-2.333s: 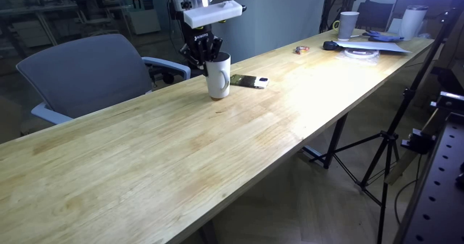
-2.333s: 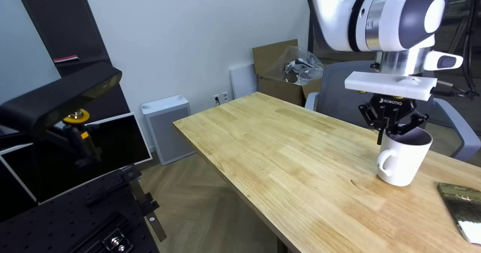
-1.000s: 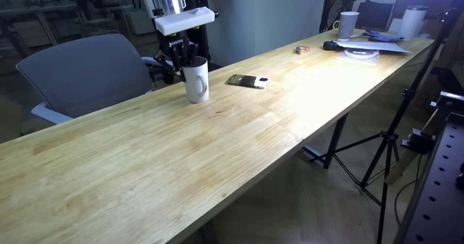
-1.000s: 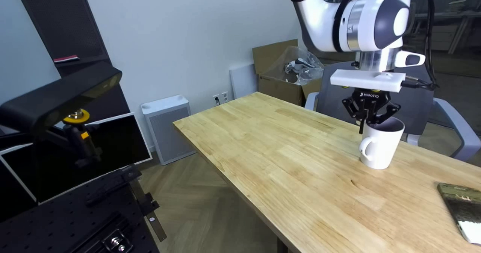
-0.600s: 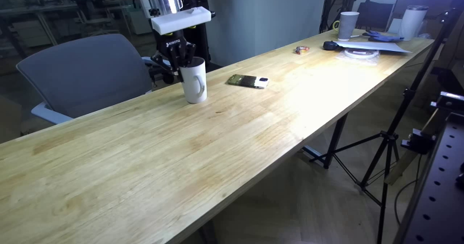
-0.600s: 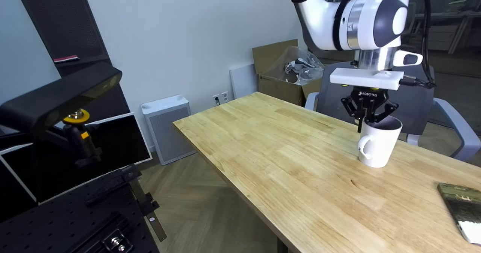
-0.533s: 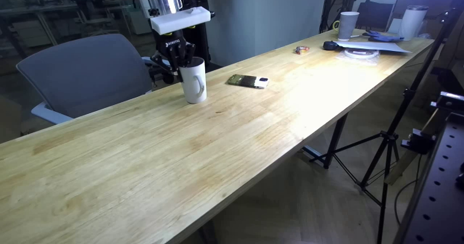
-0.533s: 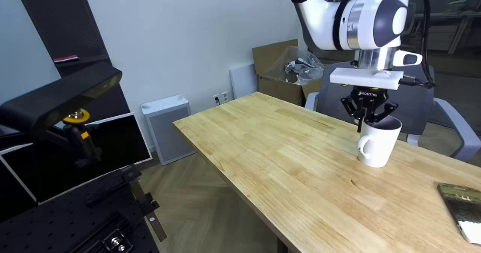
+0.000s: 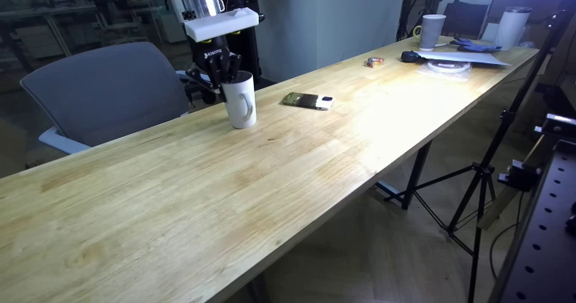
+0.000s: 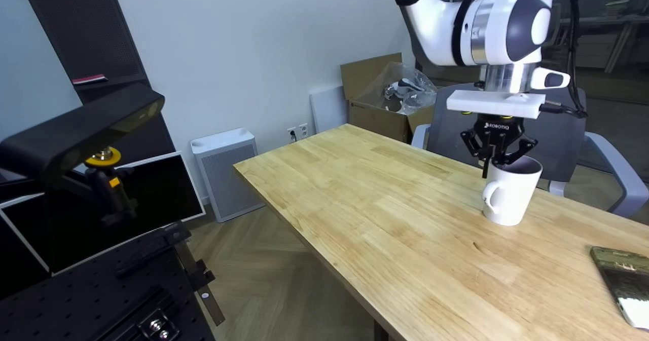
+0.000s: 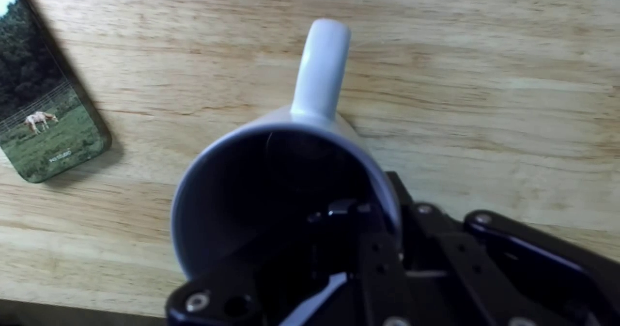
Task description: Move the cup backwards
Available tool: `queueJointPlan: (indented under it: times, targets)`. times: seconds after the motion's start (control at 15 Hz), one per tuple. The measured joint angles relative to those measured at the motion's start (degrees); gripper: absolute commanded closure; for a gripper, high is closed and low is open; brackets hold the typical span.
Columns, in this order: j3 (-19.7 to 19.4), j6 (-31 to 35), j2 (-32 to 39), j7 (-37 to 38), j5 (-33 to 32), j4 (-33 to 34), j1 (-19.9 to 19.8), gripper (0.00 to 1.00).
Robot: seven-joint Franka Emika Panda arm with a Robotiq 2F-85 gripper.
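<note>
The cup is white and shiny. It looks hard, so I don't think it will bend when it gets squeezed. My guess is that it is a little heavy, smooth enough to slip, and could chip or break if it falls. The wall at the top looks thin enough to pinch, so that is a good place to take hold. The handle sticks out and could work too, but the fingers are further round the rim. A pinch on just one side may let the cup tip or swing, so slow, low moves seem best.

The end effector is squeezed almost together, with only a thin gap, and the cup's wall fills that gap. One finger is outside the cup and one is inside, so it seems to have the cup by its rim.

In both exterior views the cup's bottom looks to be down on the wooden worktop, though I can't be sure it touches all the way round. The cup is near the long edge by the chair, apart from the phone. It is almost upright, maybe leaning a bit.
</note>
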Motion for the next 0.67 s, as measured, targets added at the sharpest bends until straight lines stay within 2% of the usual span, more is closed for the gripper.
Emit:
queueJointPlan:
  times: [0.53, 0.6, 0.67]
  targets:
    - [-0.3, -2.2, 1.9, 0.0, -1.1, 2.2, 0.1, 0.06]
    - [-0.3, -2.3, 2.0, 0.0, -1.3, 2.4, 0.2, 0.0]
    - [-0.5, -2.5, 2.1, 0.1, -1.6, 2.6, 0.3, 0.0]
